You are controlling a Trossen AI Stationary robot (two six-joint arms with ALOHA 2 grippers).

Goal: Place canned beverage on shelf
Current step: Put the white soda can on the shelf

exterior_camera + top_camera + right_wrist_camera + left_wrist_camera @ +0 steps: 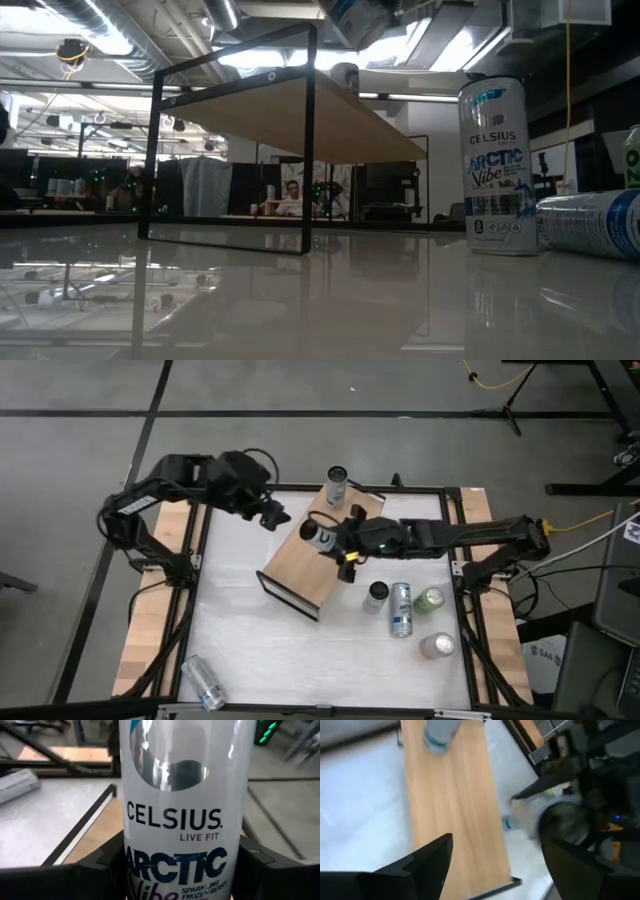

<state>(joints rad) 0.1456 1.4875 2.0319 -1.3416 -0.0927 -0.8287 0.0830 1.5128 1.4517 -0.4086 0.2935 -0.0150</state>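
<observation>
Right gripper (pixel 322 537) clamped on a white Celsius can (pixel 320 536), fingers pressed against both sides of it, held over the light-wood shelf (pixel 300 565) near the middle of the board. Seen close in the right wrist view, same can (pixel 182 810) upright between the dark fingers (pixel 257 862), label reading "CELSIUS LIVE FIT ARCTIC", shelf board and black frame edge just below and behind. Left gripper (pixel 272 515) poised just off the shelf's far-left edge, fingers (pixel 427 865) spread apart with nothing between them, looking down along the board (pixel 455 810). Second can (pixel 337 485) standing upright at the shelf's far end. Shelf set diagonally on the white table (pixel 250 650), black frame ends at both short sides; from table height, board (pixel 300 115) raised on its black frame. To the right of the shelf, a cluster of cans on the table: one dark-topped upright can (pixel 376 596), one lying silver-blue can (pixel 402 609), a green can (pixel 429 600), and one more upright can (pixel 436 646). Another can (pixel 203 682) lying near the front-left corner.
</observation>
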